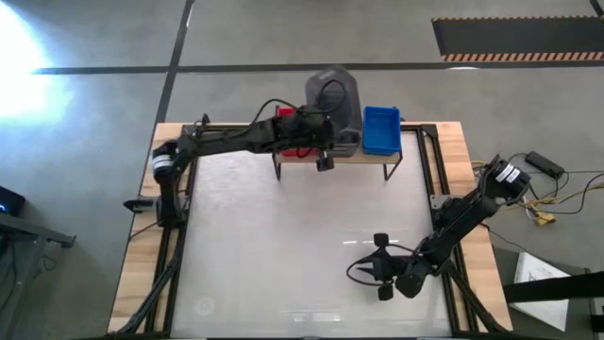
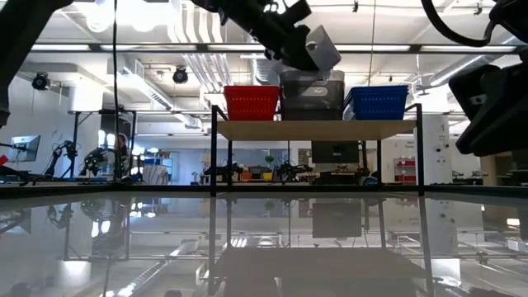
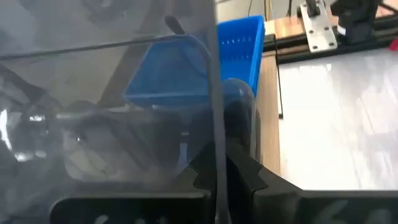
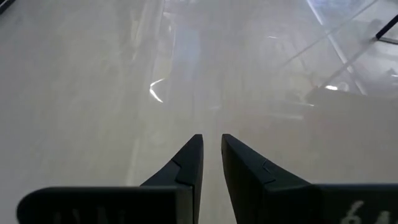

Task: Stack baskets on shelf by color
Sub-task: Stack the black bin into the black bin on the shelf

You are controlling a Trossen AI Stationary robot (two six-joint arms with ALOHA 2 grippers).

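Three colours of baskets sit on the shelf (image 1: pixel 335 159) at top centre of the high view, read left to right. Red basket (image 2: pixel 252 102) is at the shelf's left end, mostly hidden under the left arm from above (clear in the low view). Grey basket (image 1: pixel 332 94) comes next, tilted, held above the grey stack (image 2: pixel 312 101) in the shelf's middle. Left end effector (image 1: pixel 324 132) is clenched on the grey basket's wall; in the left wrist view its fingertips (image 3: pixel 239 171) pinch the thin rim edge, with the basket filling most of that frame. Blue basket (image 1: pixel 381 129) stands at the shelf's right end, just beside the grey ones, upright; the low view shows it as a stack (image 2: pixel 376 102) of more than one (exact count can't tell).

Right end effector (image 1: pixel 381 266) hangs low over the white surface (image 1: pixel 283 246) at lower right of the high view, well apart from the shelf. Its fingers (image 4: pixel 189 158) are nearly closed with a narrow gap and grasp nothing.
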